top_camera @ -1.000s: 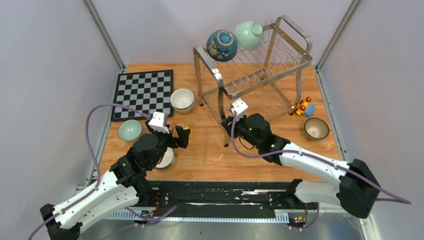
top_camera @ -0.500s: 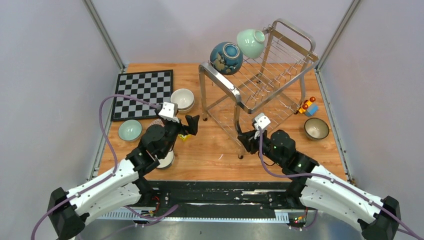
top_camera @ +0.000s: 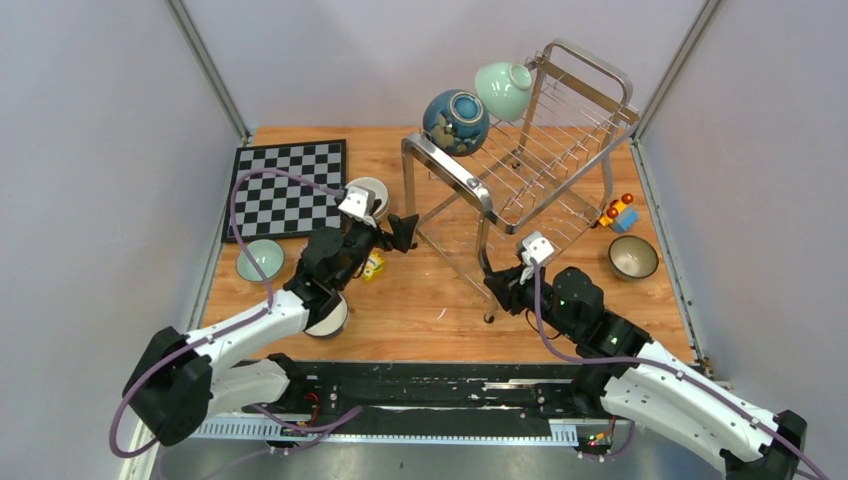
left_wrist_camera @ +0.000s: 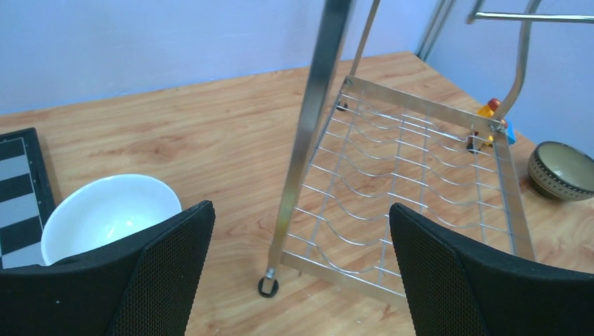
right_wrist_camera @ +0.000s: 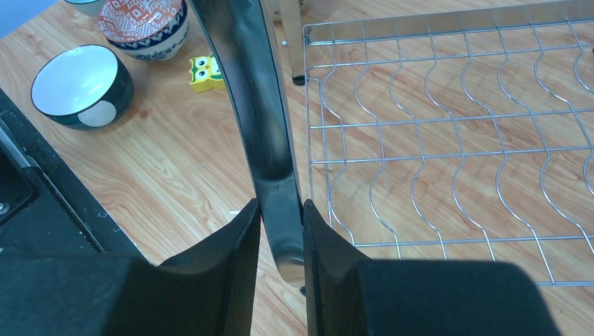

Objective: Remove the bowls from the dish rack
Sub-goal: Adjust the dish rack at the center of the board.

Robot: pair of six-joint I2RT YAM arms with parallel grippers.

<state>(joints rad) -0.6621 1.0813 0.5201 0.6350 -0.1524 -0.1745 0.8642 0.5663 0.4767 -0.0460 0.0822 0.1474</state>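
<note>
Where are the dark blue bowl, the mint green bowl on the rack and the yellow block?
dark blue bowl (top_camera: 455, 122): top external view, its rounded side.
mint green bowl (top_camera: 500, 90): top external view, its outer side.
yellow block (right_wrist_camera: 205, 73): right wrist view, its front face.

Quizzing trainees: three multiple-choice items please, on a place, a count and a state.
1. Where on the silver wire dish rack is the dark blue round ceramic bowl? A lower tier; B top tier; C hanging from a leg.
2. How many bowls are on the rack? A one; B two; C four.
3. The right gripper is: A open; B shut on a bowl; C shut on the rack's leg.
Answers: B, it is perched up there; B, the blue one plus a mint green ceramic bowl; C, it clamps the chrome leg.
</note>
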